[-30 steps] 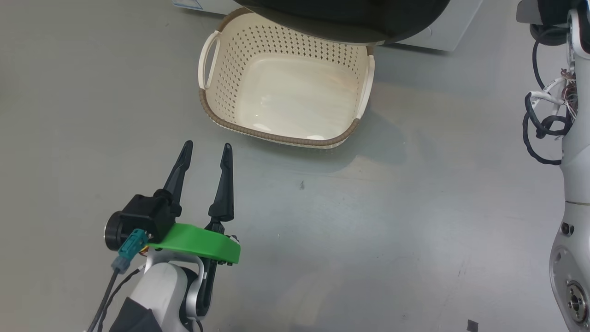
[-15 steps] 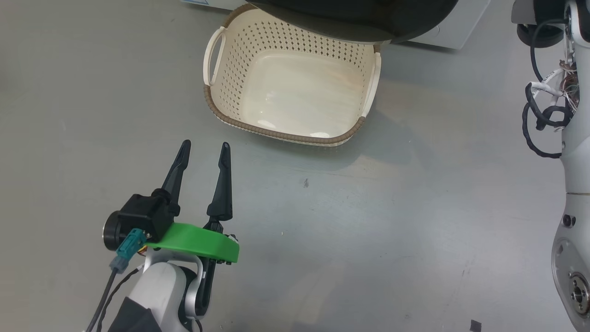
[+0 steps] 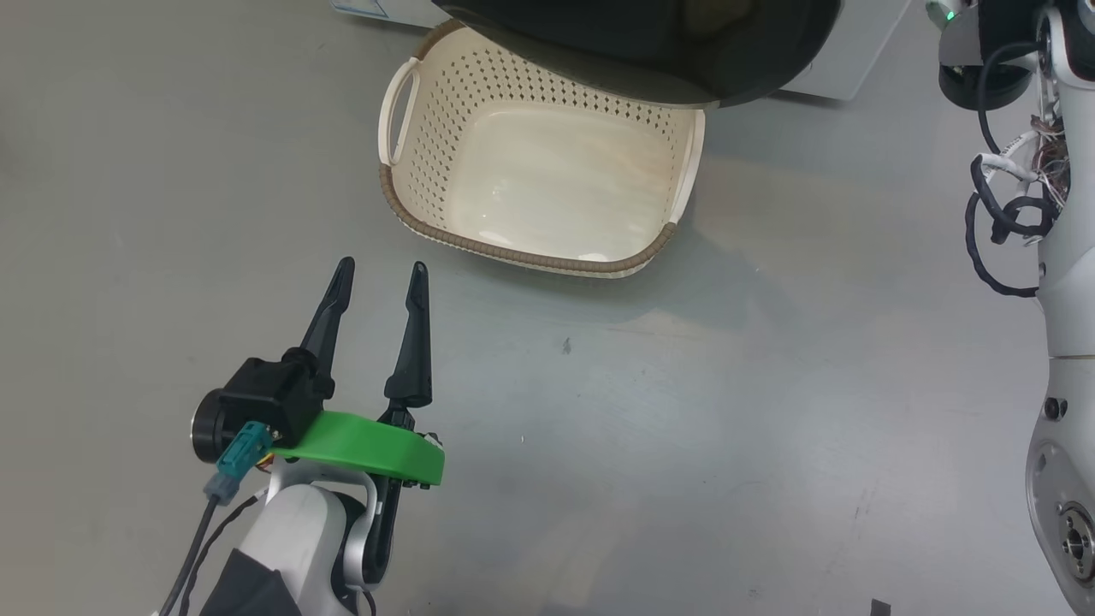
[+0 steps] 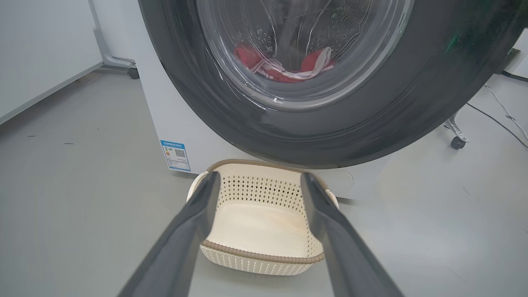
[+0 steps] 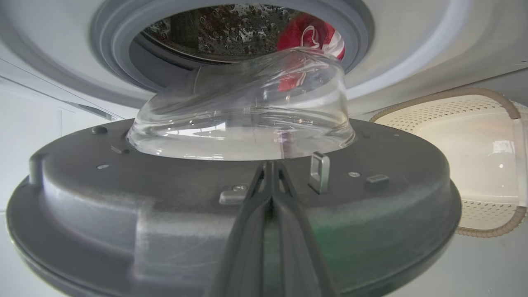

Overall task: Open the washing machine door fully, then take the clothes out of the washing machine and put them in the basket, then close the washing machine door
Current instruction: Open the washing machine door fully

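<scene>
Washing machine door (image 5: pixel 123 231), partway open, its dark inner face and bulging glass bowl (image 5: pixel 239 119) close before my right gripper (image 5: pixel 269 165). That gripper's two fingers are pressed together with nothing between them, tips at the door's inner face just beside a small metal latch hook (image 5: pixel 319 177). My left gripper (image 3: pixel 381 265) hangs over the grey floor (image 3: pixel 770 385), fingers spread apart and empty, near the basket (image 3: pixel 513 250). The cream basket sits on the floor against the front of the white washing machine (image 4: pixel 165 111), empty, its far edge under the door's black rim. The red clothes (image 4: pixel 284 68) with white trim lie inside the drum (image 5: pixel 214 29).

I judge the door is not yet fully open. Closed fingertips on a smooth face have little purchase. They could slide onto the glass bowl or snag the latch hook, and the door could swing back. While the door overhangs the basket, a garment dropped from above could land on the rim or the floor.

The left wrist view gives the door's outer face, the clothes seen through the glass, and a blue label (image 4: pixel 176 156) low on the machine. The right wrist view gives the port's grey rubber ring (image 5: pixel 108 45) behind the bowl. The head view gives the basket's bare bottom.
</scene>
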Controlling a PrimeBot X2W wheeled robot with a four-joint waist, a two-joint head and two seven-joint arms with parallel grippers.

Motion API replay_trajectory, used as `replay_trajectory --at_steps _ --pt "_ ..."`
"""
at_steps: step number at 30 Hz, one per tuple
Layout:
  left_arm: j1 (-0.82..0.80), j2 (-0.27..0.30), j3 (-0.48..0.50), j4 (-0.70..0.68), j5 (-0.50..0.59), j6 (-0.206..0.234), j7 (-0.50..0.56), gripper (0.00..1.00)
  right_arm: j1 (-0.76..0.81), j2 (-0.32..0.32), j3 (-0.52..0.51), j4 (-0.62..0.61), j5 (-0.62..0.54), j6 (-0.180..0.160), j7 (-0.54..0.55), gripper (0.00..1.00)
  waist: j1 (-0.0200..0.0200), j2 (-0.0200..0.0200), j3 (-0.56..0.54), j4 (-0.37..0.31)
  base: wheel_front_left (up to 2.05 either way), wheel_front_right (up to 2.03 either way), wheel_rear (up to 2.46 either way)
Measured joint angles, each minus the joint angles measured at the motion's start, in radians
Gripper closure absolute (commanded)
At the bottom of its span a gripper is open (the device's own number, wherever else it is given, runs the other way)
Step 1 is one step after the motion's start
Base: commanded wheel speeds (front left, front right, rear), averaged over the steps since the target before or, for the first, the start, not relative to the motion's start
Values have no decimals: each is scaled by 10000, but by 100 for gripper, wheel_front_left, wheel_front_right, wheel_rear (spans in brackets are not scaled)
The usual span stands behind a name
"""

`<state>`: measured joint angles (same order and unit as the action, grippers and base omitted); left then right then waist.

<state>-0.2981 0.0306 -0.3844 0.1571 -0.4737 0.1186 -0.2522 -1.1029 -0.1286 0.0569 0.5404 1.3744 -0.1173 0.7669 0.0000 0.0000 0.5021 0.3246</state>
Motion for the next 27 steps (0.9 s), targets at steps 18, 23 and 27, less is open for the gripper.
replay_trajectory --at_steps 18,23,27 --pt "1 -2 -44 228 2 0 0 0 484 176 416 493 430 -12 1060 100 0 -1 -525 -59 0 0 0" --pt "12 0 -73 272 15 0 2 0 712 249 454 589 571 -15 1319 100 0 0 -725 -52 0 0 0" --pt "23 0 -67 274 27 0 0 0 810 305 552 589 637 -17 1499 100 0 0 -800 -55 0 0 0"
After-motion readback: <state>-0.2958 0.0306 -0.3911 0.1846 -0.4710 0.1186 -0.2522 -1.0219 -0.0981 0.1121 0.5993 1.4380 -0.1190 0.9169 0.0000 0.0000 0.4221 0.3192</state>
